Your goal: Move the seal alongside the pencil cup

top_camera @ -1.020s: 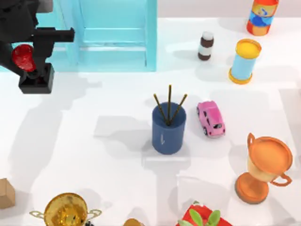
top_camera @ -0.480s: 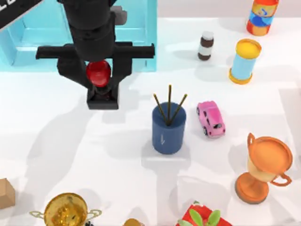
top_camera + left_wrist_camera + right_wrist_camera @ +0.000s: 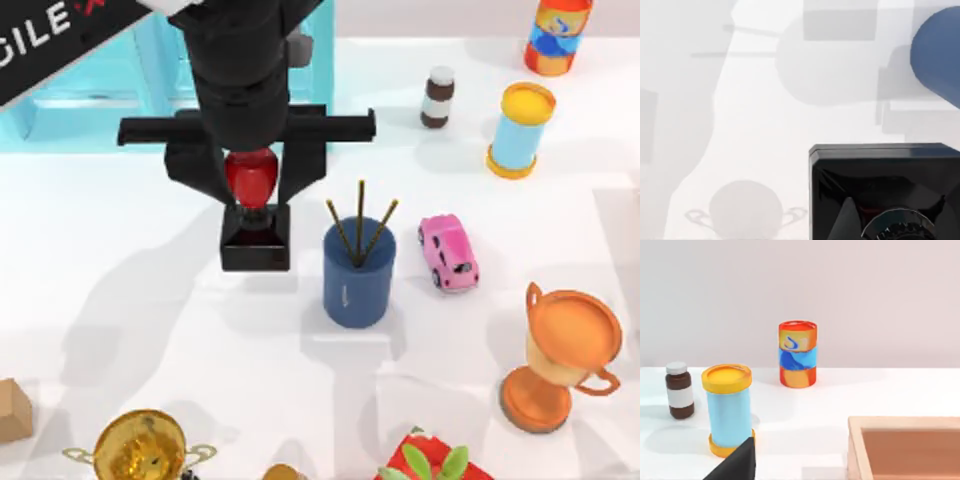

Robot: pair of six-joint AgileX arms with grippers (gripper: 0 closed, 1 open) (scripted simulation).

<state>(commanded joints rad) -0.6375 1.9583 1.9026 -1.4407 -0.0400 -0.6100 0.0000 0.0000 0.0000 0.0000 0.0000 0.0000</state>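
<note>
Table: white, spans the top view.
Shelf unit: light blue, upper left, partly behind the arm.
Left arm: black, enters from the upper left, pointing down at centre-left.
Trophies: orange one at lower right, gold one at lower left.
Pencil cup: dark blue, centre, just right of the left gripper.
Pink toy car: right of the cup.
Seal: red, clamped between the left gripper's fingers, above the table, near the cup's left.
Right gripper: cannot tell its state.

Probably a rendered tabletop test scene: plain white table, blank wall, scattered unrelated props.
</note>
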